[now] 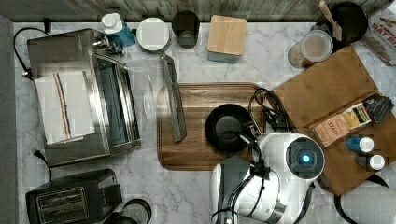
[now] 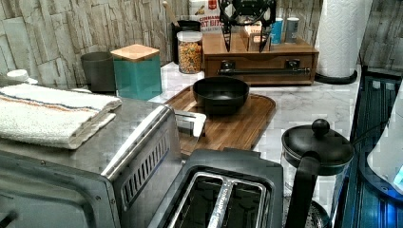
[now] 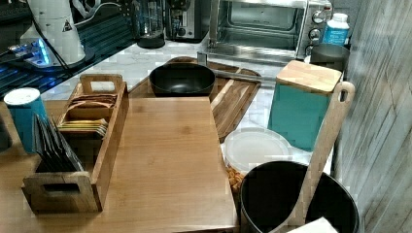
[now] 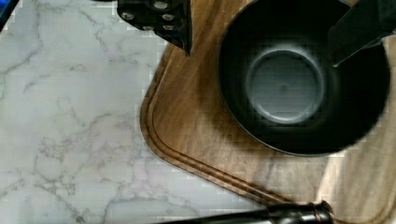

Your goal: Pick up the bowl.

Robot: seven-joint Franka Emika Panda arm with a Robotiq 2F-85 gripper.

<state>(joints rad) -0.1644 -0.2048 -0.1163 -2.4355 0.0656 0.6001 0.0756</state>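
**One black bowl on the board, open gripper above it**

One pass across the top view, from the top view's left to its right, gives the following. A stainless steel toaster oven (image 1: 84, 93) stands at the left with a folded white striped towel (image 1: 63, 107) on its roof and its glass door (image 1: 173, 98) hanging open over the edge of the board. A black two-slot toaster (image 1: 72, 198) sits below it. Centre frame lies a rounded wooden cutting board with a groove (image 1: 191, 149), on the white marble counter (image 1: 149, 186).

The round, shallow, all-black bowl (image 1: 229, 127) rests upright on that board, toward the board's right side in the top view. It appears empty, with a grey sheen on its inner floor in the wrist view.

The black two-finger gripper (image 2: 244, 45) hangs well above the bowl in the left view, fingers spread wide and holding nothing. In the wrist view one finger (image 4: 163, 18) is over the board beside the bowl and the other over the bowl's rim.

At the right, the white robot arm (image 1: 275, 172) overlaps a large bamboo box (image 1: 327, 93).
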